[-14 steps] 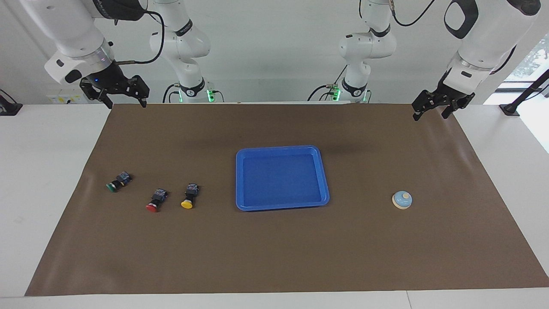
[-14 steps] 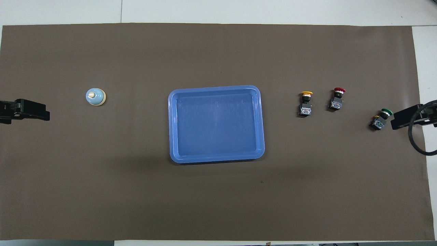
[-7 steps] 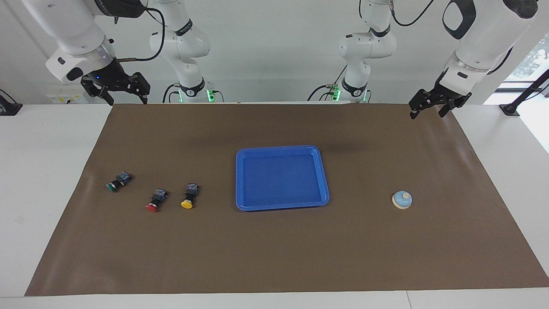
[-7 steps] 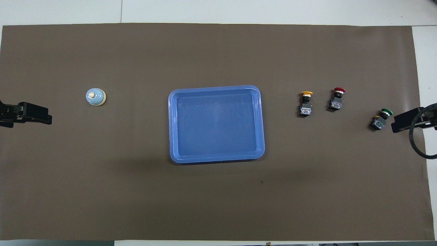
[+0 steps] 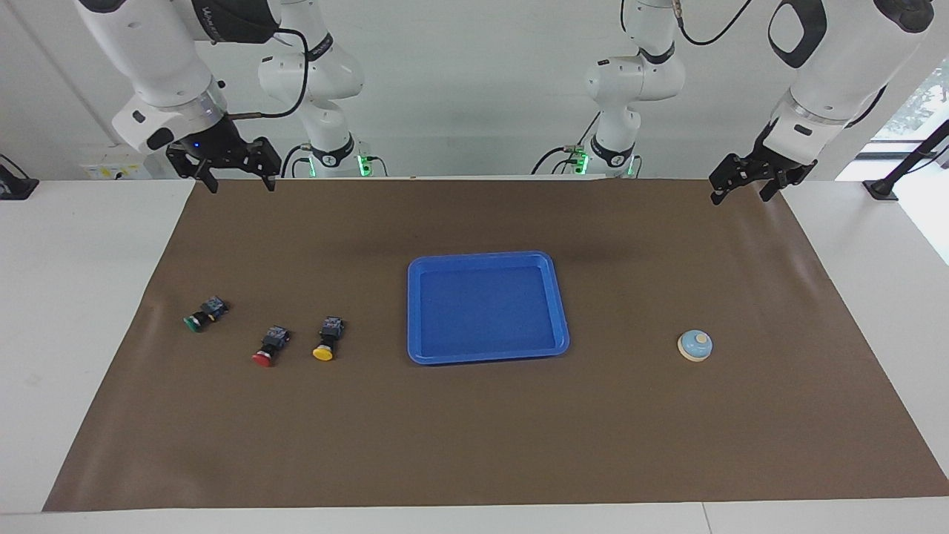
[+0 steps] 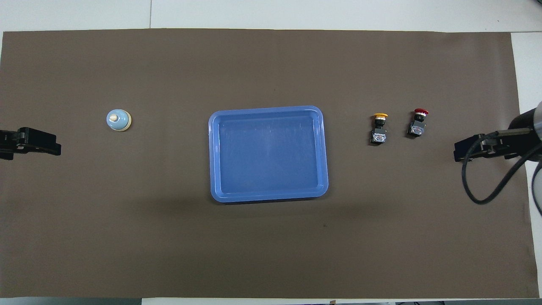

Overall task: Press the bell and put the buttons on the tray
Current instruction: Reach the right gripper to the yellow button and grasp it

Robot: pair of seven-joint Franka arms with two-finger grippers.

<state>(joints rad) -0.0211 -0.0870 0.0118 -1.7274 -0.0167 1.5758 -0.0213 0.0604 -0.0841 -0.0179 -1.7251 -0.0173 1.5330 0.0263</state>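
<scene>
Blue tray (image 5: 488, 357) sits mid-worktop; both grippers, left (image 5: 747, 182) and right (image 5: 236, 173), hang open and empty over the mat's two ends.

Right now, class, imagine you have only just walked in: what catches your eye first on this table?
The bright blue tray in the middle of the brown mat. Toward the right arm's end lie three buttons, green, red and yellow; toward the left arm's end sits the pale blue bell.

Blue tray (image 5: 488, 357), brown mat (image 5: 474, 445)
</scene>
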